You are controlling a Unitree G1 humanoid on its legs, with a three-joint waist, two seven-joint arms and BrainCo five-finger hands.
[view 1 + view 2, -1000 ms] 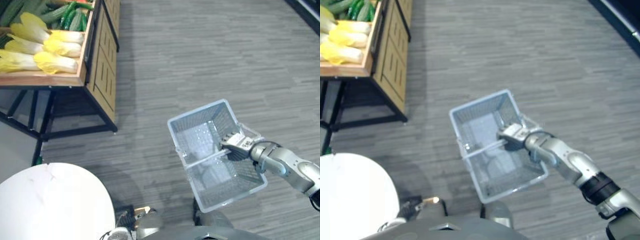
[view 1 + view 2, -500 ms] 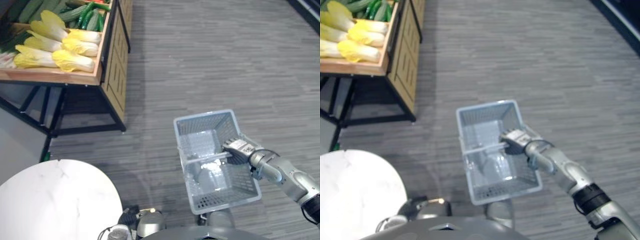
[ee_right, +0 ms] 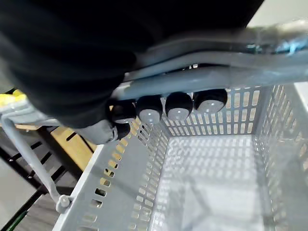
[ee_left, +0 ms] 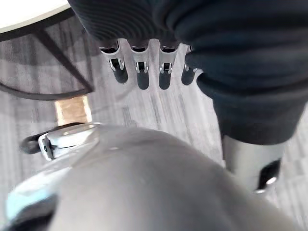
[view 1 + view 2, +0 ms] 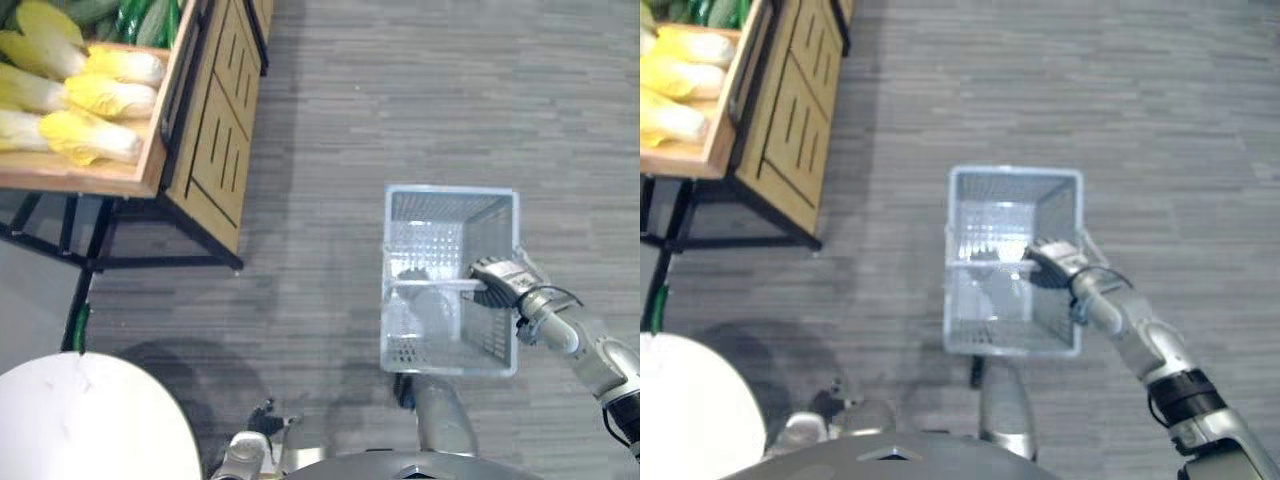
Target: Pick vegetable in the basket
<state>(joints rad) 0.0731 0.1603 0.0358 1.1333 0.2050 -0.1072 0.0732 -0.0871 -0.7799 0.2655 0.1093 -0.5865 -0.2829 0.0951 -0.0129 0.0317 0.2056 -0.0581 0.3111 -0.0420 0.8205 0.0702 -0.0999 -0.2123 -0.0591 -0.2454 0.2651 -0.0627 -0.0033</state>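
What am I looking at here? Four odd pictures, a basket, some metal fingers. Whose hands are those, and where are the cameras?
This is a robot on two legs with two arms. The two wide pictures come from cameras in its head, looking down at the floor. The two close ones come from a camera on each wrist. Its right hand has its fingers curled round the handle of a grey plastic basket, whose bottom looks bare. The left hand hangs idle, fingers relaxed. Ahead on its left is a wooden stand with yellow leafy vegetables and green ones. A round white table is close on its left.
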